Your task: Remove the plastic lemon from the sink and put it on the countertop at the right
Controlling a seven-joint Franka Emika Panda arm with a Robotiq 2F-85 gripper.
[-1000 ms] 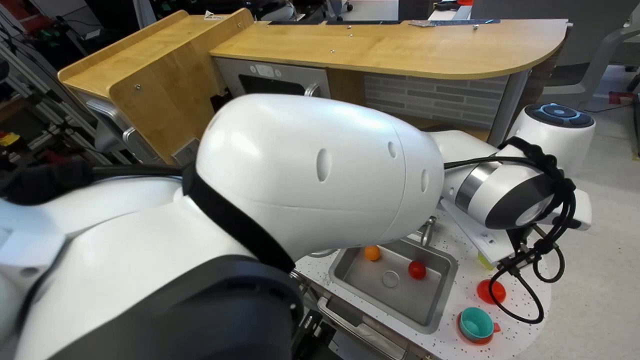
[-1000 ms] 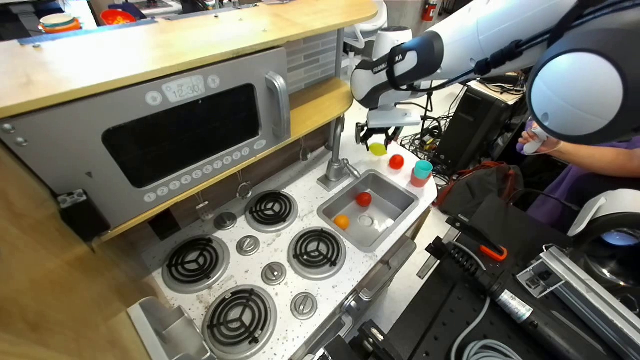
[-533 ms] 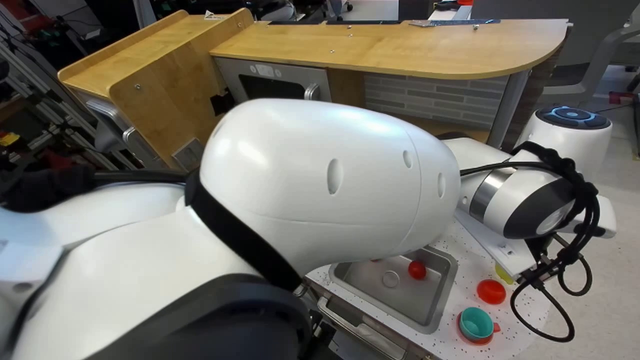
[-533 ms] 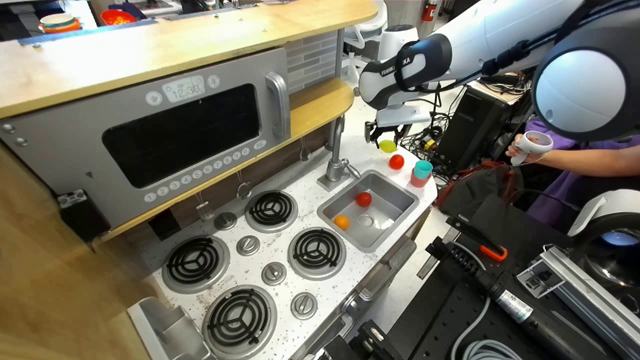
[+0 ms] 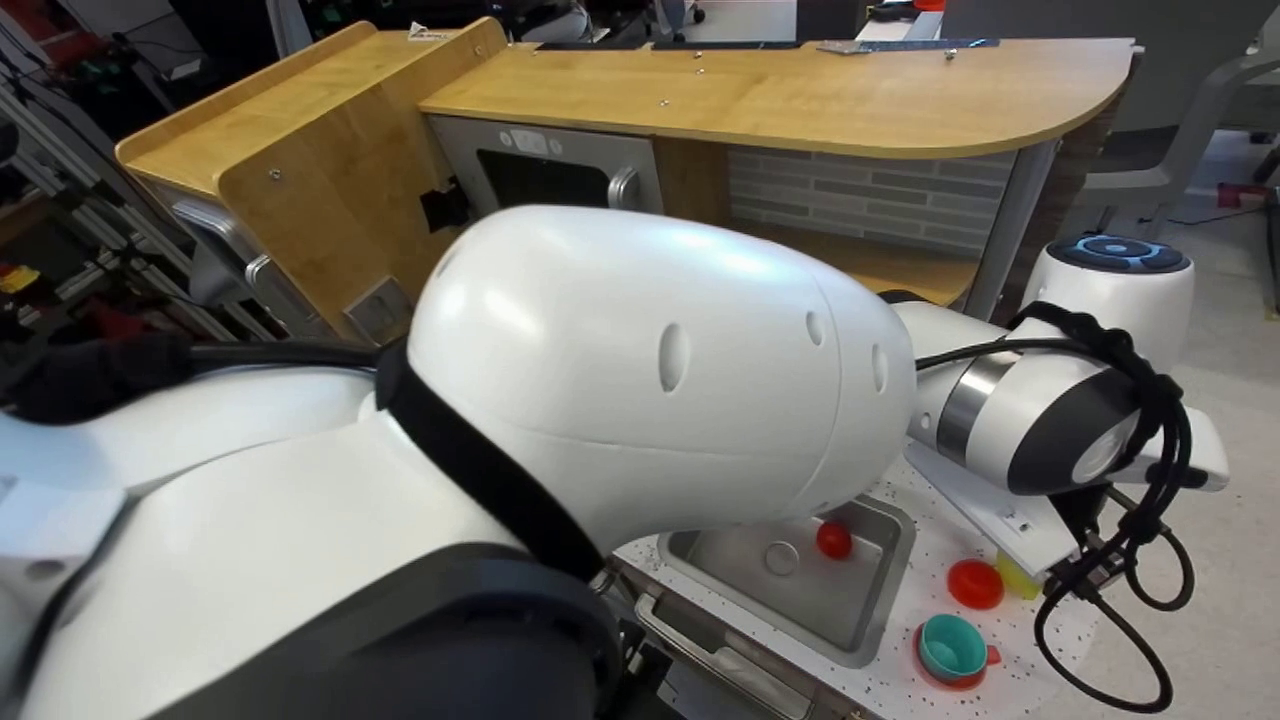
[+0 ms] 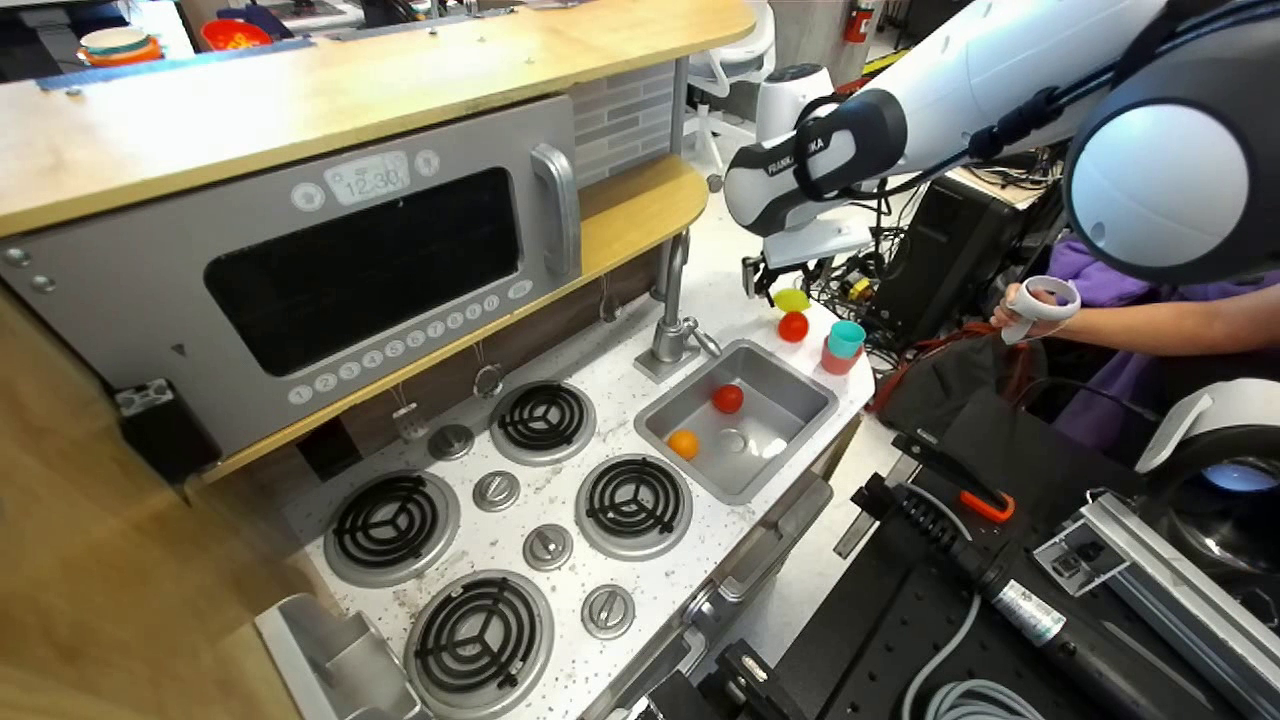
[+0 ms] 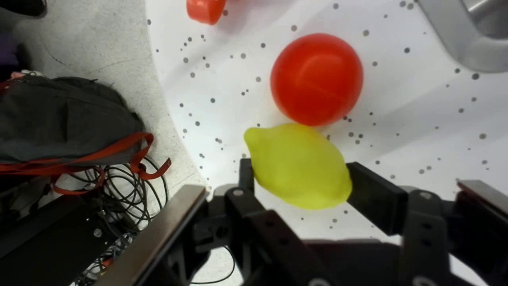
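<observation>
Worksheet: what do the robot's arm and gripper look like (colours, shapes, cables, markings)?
The glossy white, rounded arm has dark grey joint covers, a silvery ring and, in an exterior view, partly covered FRANKA lettering. A flat black strap wraps it; looping black cables run along it. The black, jointed two-finger gripper has blocky fingertips.

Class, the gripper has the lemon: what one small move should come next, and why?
Probably ease the gripper down a little: it holds the plastic lemon over the countertop, outside the sink, but whether the lemon rests there cannot be told. Go gently, as its edge overlaps the red toy in the wrist view.
</observation>
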